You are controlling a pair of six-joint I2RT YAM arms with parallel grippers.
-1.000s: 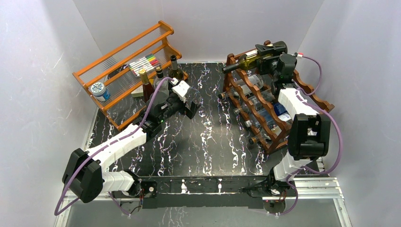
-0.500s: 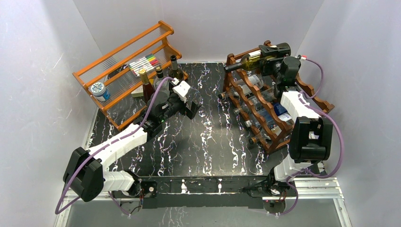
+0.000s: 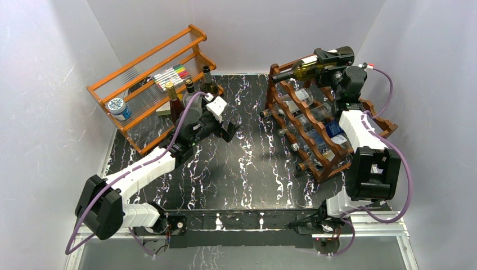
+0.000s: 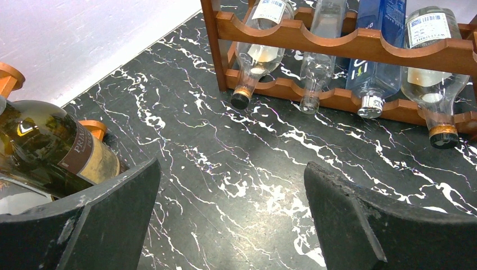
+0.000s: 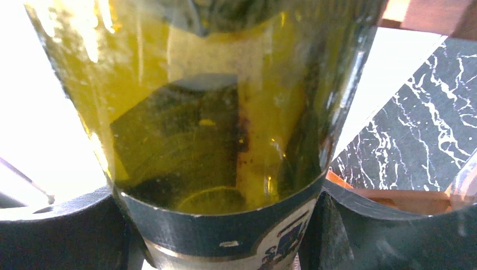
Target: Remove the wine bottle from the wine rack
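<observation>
The dark reddish-brown wine rack [image 3: 308, 130] with wavy rails stands at the right and shows in the left wrist view too [image 4: 337, 39]. A green wine bottle [image 3: 304, 68] hangs just above the rack's top rear corner, neck pointing left. My right gripper [image 3: 332, 58] is shut on its body; in the right wrist view the yellow-green glass and dark label [image 5: 225, 112] fill the space between both fingers [image 5: 62, 230]. My left gripper [image 4: 233, 214] is open over bare tabletop in the middle-left [image 3: 225, 126], holding nothing.
Several clear and blue bottles [image 4: 371, 67] lie in the rack's lower tiers, necks toward the centre. A lighter orange rack [image 3: 147, 84] at the back left holds markers and a round tin. Three upright bottles [image 3: 194, 93] stand beside it, one [image 4: 50, 149] close to my left finger.
My right gripper has carried the wine bottle up and to the right, lifting it off the rack's top tier. The left arm has stayed still.
</observation>
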